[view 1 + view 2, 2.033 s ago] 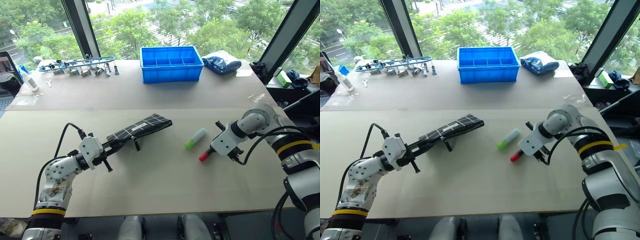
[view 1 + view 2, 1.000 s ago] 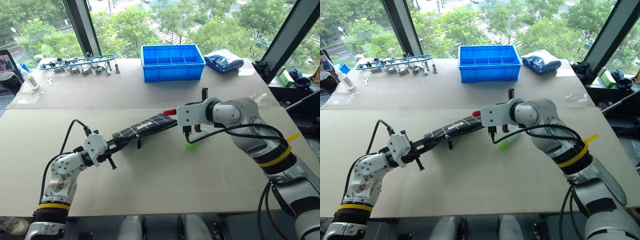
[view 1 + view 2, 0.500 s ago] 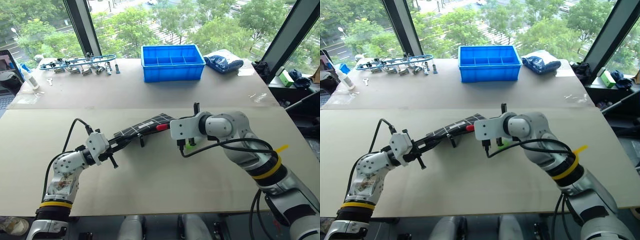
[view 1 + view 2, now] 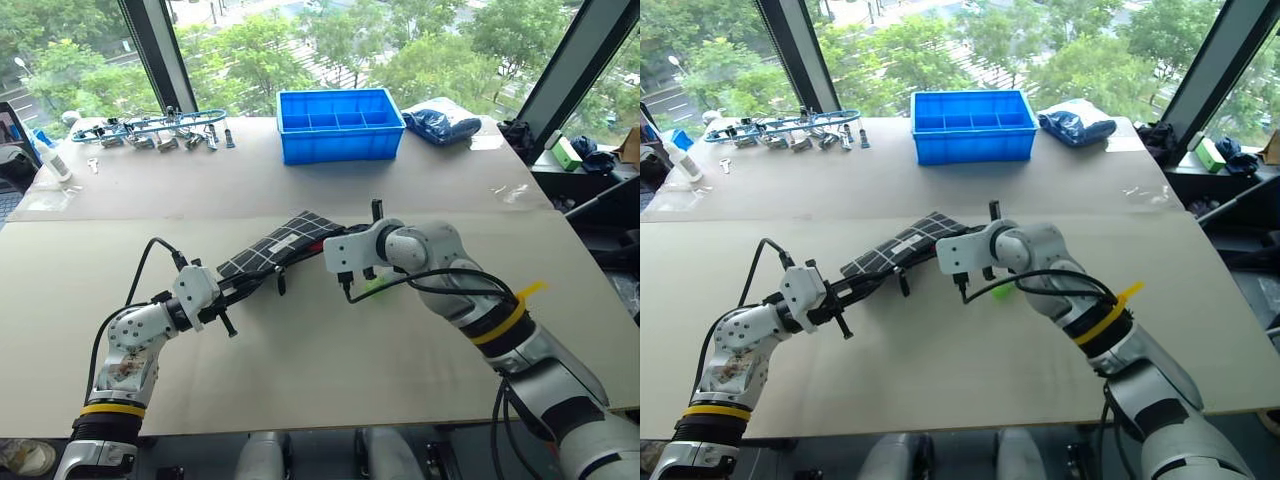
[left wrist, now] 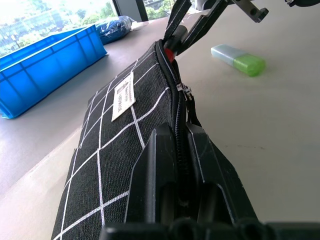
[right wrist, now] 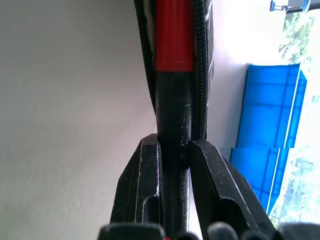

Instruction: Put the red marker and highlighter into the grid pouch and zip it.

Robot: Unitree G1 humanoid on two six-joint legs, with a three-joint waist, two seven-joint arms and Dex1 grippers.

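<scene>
Inserting step: right pincer (image 6: 174, 150) clamped on marker (image 6: 173, 75), red tip ahead entering pouch (image 5: 120, 145) mouth. Left pincer (image 5: 177, 150) clamped on pouch edge. Next: push deeper, release; highlighter (image 5: 237, 57) follows.

A wide beige tabletop (image 4: 300, 380) fills the room's foreground, with a seam running across it. Behind it stand large windows (image 4: 330, 40) with dark slanted frames, and many green trees are outside in daylight. At the far edge sit a blue tray (image 4: 343, 126) with compartments, a dark blue bag (image 4: 442, 124) and a row of small metal parts (image 4: 150, 130).
</scene>
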